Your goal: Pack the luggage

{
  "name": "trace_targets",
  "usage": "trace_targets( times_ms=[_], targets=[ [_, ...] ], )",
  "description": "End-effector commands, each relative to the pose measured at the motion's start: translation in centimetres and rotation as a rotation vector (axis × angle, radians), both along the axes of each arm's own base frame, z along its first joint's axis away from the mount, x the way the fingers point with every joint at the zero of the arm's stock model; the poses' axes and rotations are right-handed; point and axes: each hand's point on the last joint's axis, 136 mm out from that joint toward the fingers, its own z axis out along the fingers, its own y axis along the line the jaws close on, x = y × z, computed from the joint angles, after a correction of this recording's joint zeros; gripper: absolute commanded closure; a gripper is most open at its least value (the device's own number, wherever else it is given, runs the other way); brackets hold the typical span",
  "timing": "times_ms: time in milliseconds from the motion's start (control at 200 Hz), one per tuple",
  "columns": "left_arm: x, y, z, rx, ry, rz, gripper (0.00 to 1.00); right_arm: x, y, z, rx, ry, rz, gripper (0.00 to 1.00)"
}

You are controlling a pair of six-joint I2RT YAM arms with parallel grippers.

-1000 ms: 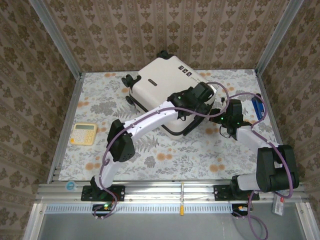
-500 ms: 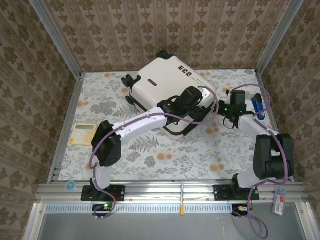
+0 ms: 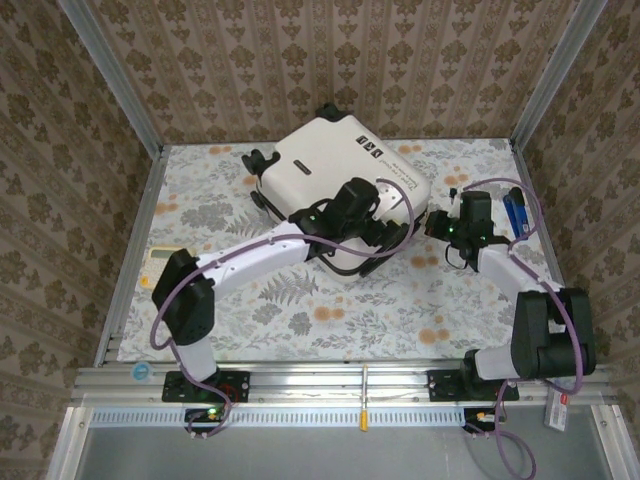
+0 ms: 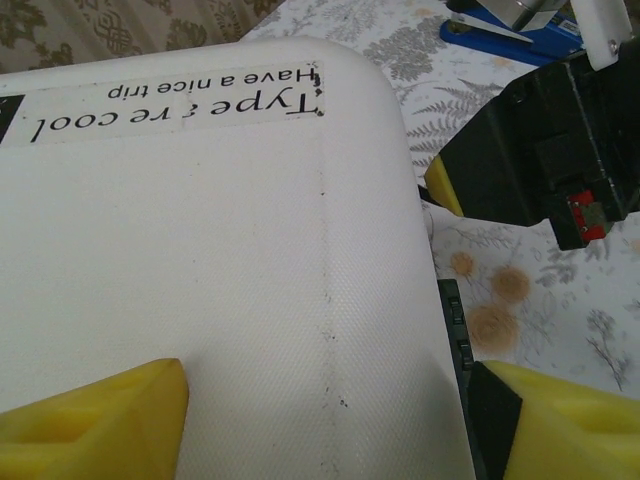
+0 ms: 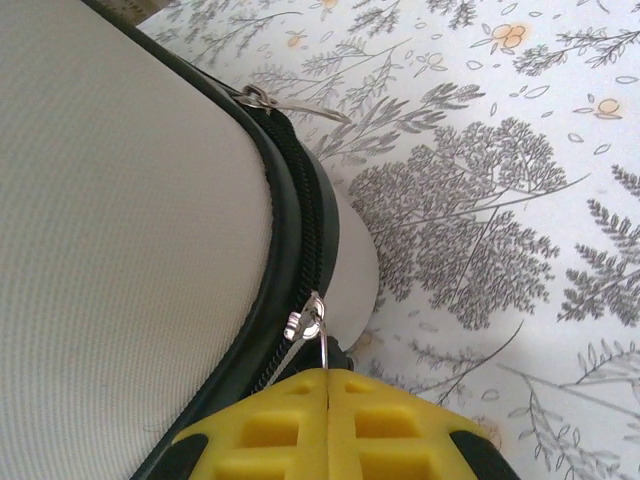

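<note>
Status: the small cream-white hard-shell suitcase, i.e. the luggage (image 3: 330, 165), lies flat and closed on the far middle of the table, black wheels toward the back-left.

- Right gripper (image 5: 327, 375) is clenched on the thin metal zipper pull (image 5: 308, 322) at the dark zip seam (image 5: 300, 200), on the case's right-hand corner.
- A second metal zipper pull (image 5: 270, 100) sits further along the same seam. Can't tell whether the teeth between the two are meshed.
- Left gripper (image 4: 330, 390) is released, yellow fingers spread: one over the top shell, one just past its edge. Looks like bracing, but contact can't be confirmed.
- Judgement: late stage. The lid is down; what's left is running the zip round. Contents are hidden.
- A blue object (image 3: 514, 212) lies on the table's right side, outside the case. Unclear if it belongs inside.

Surface: white tablecloth with grey fern and orange flower print (image 3: 400, 300). Room: brown damask wallpaper (image 3: 300, 60) on three sides, aluminium frame posts (image 3: 110, 70) at the corners.
</note>
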Motion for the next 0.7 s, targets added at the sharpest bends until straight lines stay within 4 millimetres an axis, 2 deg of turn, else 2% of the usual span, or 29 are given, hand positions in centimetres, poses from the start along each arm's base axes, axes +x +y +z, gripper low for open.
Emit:
trace_targets(
  times_ms=[0,185,325,410,480,695],
  targets=[
    [-4.5,7.3,-10.2,0.346,0.286,0.017,0.26,-1.2,1.6,0.7,-0.011,-0.047,0.047,1.0],
    [-5.3,10.9,-10.0,0.399,0.284,0.066,0.26,-3.7,6.5,-0.2,-0.03,-0.078,0.198,1.0],
    [-6.0,12.9,-8.7,0.401,0.267,0.087,0.26,-5.4,9.4,-0.6,-0.059,-0.092,0.278,1.0],
    [-6.1,13.8,-7.1,0.37,0.246,0.102,0.26,-5.7,9.4,-0.7,-0.089,-0.094,0.249,1.0],
    [-5.9,14.0,-5.1,0.318,0.214,0.109,0.26,-5.6,8.9,-0.9,-0.093,-0.075,0.205,1.0],
    [-4.1,11.9,2.1,0.122,0.096,0.133,0.2,-5.1,8.8,-0.9,-0.082,-0.064,0.179,1.0]
  ],
)
